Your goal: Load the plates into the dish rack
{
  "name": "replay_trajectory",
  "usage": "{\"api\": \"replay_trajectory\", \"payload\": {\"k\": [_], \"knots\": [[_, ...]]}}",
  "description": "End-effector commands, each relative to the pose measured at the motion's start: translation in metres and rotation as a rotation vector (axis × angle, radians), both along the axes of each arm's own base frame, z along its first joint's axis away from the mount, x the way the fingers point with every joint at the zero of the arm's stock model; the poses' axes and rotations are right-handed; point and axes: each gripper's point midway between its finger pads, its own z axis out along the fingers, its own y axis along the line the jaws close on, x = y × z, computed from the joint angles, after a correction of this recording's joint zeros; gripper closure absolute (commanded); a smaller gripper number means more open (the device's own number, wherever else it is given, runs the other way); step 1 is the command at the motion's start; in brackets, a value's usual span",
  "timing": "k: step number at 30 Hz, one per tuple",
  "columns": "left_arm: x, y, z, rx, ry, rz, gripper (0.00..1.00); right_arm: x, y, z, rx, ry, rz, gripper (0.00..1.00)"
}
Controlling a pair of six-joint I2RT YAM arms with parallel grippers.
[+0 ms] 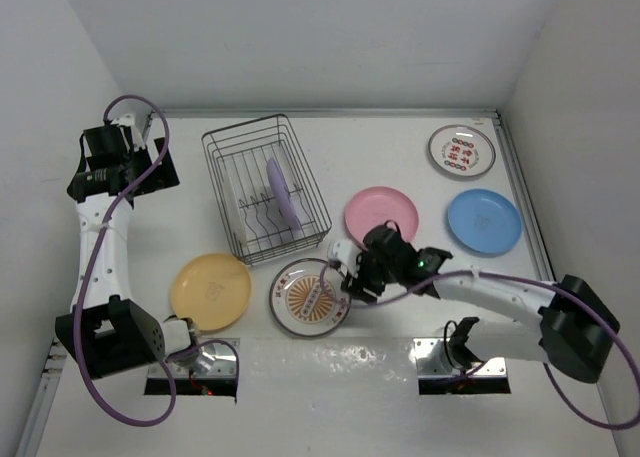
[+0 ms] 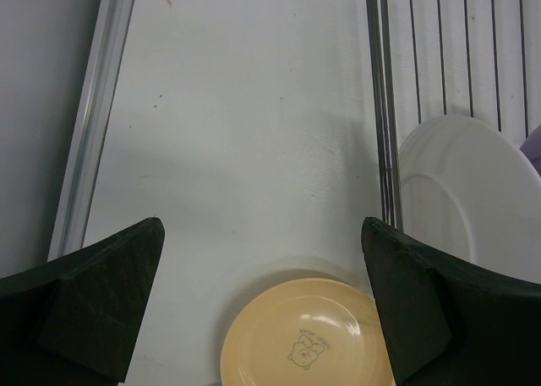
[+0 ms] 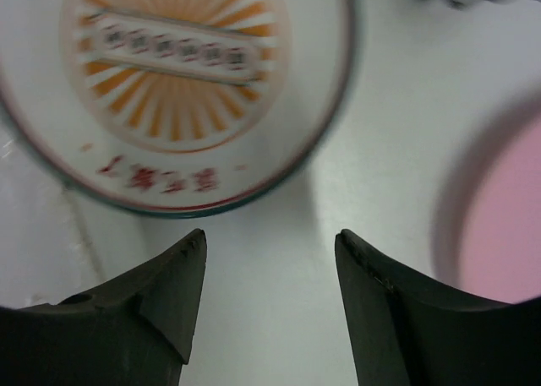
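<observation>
The sunburst plate point(image 3: 179, 90) carries a banner of small characters across its centre and larger red ones toward 6 o'clock, none legible, and on the yellow plate point(image 2: 304, 331) a tiny caption above a bear drawing is equally unreadable.

Both claws are matt black. Just ahead of the right claw point(image 3: 270, 242) lies the sunburst plate point(image 3: 173, 90). It is white with a dark grey-green rim, orange rays, a pale band of small characters and red characters nearest the claw. To that claw's right is the plain pink plate point(image 3: 507, 225). Farther from it are the plain blue plate point(image 1: 484, 221) and the grey-rimmed plate point(image 1: 461, 150), white with red printed marks.

Ahead of the left claw point(image 2: 262, 230), the yellow plate point(image 2: 308, 339) bears a small brown outline bear. To this claw's right, the dark wire dish rack point(image 2: 385, 107) holds the plain white plate point(image 2: 461, 192) and the purple plate point(image 1: 280, 190). The worktop point(image 2: 254, 107) is white.
</observation>
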Motion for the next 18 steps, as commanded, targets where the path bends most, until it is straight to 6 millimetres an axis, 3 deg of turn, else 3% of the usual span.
{"api": "replay_trajectory", "payload": {"k": [1,7,12,18], "knots": [[0.001,0.006,0.016,0.027,-0.052,0.008,0.01,-0.028,0.029,0.009,0.086,-0.174,0.259,0.38],[0.0,0.008,0.019,0.045,-0.05,0.007,0.01,-0.067,0.028,-0.01,-0.023,-0.373,0.561,0.34],[-0.003,0.005,0.016,0.034,-0.049,0.0,0.01,-0.084,0.041,-0.03,-0.051,-0.471,0.714,0.28],[-0.004,0.003,0.026,0.04,-0.08,-0.002,0.01,-0.076,0.059,-0.043,-0.084,-0.566,0.755,0.27]]}}
